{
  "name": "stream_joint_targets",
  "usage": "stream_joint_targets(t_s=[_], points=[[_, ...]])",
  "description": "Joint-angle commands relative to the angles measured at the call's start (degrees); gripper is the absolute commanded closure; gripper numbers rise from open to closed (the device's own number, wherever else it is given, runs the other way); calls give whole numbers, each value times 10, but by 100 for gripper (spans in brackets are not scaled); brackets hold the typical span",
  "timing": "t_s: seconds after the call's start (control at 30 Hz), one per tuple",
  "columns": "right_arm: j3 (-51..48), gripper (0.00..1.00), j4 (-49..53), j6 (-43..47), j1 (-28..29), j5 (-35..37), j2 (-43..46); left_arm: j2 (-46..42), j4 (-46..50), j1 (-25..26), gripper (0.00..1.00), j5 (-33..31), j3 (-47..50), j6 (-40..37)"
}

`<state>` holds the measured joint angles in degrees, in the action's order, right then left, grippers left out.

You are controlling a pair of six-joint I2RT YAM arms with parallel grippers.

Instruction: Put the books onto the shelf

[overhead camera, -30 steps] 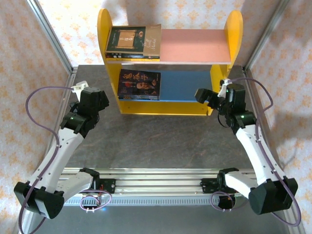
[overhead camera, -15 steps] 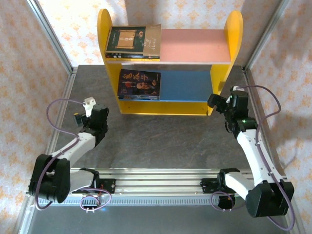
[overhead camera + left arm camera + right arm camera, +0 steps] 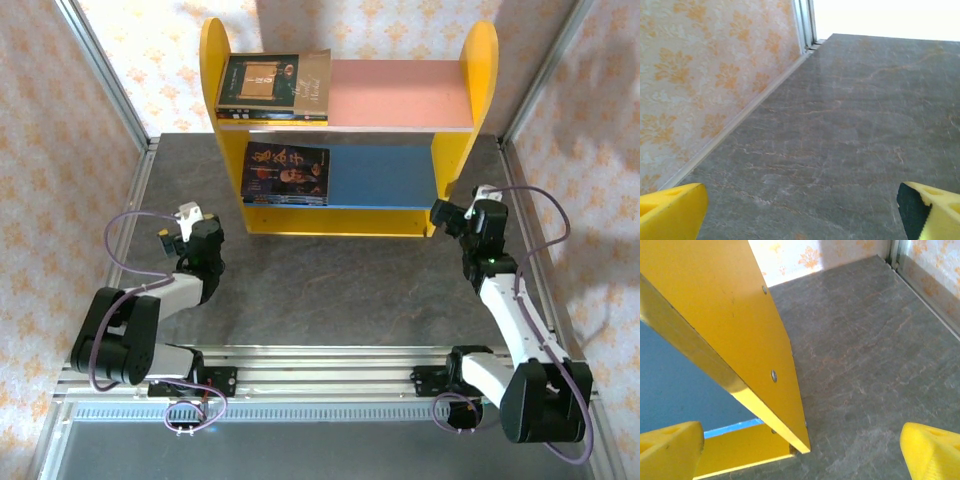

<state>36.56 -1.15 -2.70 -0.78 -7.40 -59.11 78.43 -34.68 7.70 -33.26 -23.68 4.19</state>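
1. The shelf [image 3: 481, 70] stands at the far middle of the desk [image 3: 330, 290]. Its pink board is above and its blue board below.
2. The upper books [image 3: 272, 86] lie flat in a stack at the left end of the pink board. A dark cover and a tan one show on top.
3. The lower books [image 3: 286, 172] lie flat at the left end of the blue board, directly beneath the upper stack.
4. Progress: every book in view lies on the shelf, so the placing appears done or all but done. At most, parking the arms seems to be left. The number of books in each stack cannot be read.
5. The left gripper [image 3: 800, 215] has its fingers apart with nothing between them. It sits low over bare desk at the near left, well apart from the shelf and both stacks.
6. The right gripper [image 3: 800, 450] has its fingers apart and holds nothing. It is just beside the near foot of the shelf's right panel. The lower books lie well to its left, across the blue board.
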Motion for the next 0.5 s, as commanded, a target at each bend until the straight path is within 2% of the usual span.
stream_joint_targets(t_s=[0.0, 0.1, 0.27, 0.47], points=[[-35, 0, -87, 35, -2, -12, -16, 2, -79, -8, 1, 27, 12, -28], [-56, 0, -114, 43, -2, -15, -20, 13, -137, -8, 1, 39, 32, -43], [-92, 0, -177, 56, -3, -3, -31, 44, -175, -11, 1, 62, 37, -50], [-116, 0, -244, 52, -6, 4, -62, 56, -168, -15, 1, 71, 29, -46]])
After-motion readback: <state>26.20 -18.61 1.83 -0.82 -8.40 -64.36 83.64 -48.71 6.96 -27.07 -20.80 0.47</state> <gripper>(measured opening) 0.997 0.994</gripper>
